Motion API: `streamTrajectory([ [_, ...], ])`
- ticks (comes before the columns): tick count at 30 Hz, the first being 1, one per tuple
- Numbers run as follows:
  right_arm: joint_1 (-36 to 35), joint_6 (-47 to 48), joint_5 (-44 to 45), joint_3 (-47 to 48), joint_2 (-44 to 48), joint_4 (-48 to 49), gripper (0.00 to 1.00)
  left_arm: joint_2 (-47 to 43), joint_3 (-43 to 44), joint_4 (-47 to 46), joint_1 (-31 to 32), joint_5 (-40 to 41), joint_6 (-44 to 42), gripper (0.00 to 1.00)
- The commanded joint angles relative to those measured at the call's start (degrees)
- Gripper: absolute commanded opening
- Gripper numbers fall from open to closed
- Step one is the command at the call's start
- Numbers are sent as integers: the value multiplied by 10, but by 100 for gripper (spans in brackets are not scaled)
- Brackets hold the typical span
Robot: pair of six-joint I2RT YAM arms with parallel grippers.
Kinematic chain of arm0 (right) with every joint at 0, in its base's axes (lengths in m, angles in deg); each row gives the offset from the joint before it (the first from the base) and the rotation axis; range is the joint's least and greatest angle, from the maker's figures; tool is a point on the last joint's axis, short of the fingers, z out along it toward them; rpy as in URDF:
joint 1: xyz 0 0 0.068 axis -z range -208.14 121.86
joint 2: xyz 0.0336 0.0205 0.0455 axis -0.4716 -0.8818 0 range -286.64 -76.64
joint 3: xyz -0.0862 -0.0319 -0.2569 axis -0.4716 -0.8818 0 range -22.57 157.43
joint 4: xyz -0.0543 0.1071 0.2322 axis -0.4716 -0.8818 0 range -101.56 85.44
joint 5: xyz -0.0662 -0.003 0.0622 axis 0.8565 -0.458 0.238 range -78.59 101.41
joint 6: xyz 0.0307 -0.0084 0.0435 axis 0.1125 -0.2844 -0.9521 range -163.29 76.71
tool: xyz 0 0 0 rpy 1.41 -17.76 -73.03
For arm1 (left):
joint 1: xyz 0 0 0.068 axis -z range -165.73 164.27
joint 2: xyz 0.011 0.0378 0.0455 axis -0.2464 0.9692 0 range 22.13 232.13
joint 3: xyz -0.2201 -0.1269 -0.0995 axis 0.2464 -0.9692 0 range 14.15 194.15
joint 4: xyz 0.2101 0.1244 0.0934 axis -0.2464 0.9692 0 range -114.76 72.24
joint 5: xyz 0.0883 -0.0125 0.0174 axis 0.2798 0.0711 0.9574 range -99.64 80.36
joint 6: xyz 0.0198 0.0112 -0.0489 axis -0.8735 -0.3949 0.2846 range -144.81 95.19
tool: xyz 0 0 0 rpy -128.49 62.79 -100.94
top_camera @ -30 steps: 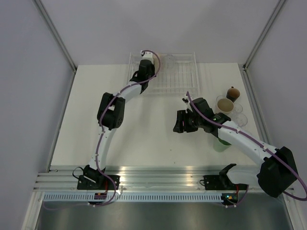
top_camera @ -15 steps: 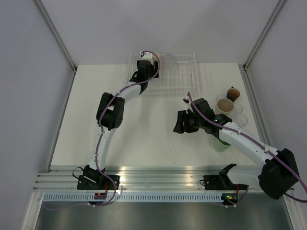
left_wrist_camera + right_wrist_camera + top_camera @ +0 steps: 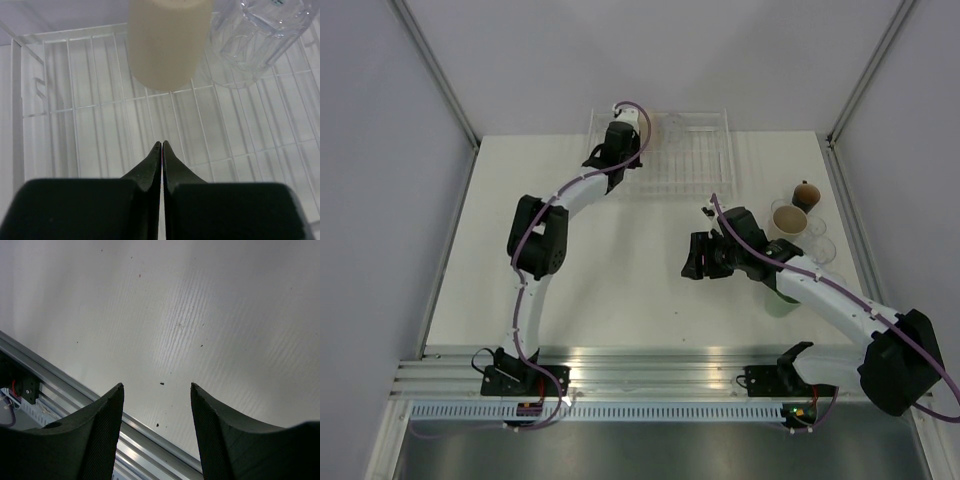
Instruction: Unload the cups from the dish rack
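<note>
White counter [image 3: 620,285] carries the rack [image 3: 90,125]; the left tool [image 3: 162,146], pinched shut and empty, should spread before advancing around the beige cup [image 3: 169,42] just ahead; the right tool [image 3: 156,392] gapes empty.

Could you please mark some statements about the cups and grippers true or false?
1. The left gripper is shut and empty over the dish rack. True.
2. The right gripper grips a cup. False: it is open and empty above the table.
3. A beige cup and a clear cup sit side by side in the rack. True.
4. The dark brown cup is in the rack. False: it stands on the table to the right.
</note>
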Motion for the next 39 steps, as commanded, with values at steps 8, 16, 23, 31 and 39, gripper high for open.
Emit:
streamTrajectory([
  [8,-2,-4,-11,10,9,30,61,-81,34,237,-9,-125,15,2],
  [16,-2,-6,-11,8,15,31,61,-61,44,303,-18,-176,-17,2],
  [23,-2,-9,-9,7,16,31,61,-57,42,318,-17,-238,-31,2],
  [31,-2,-11,-8,6,16,37,61,-97,-12,345,-10,-267,-42,2],
  [39,-2,-8,-10,4,10,41,61,-137,-52,403,24,-291,-23,2],
])
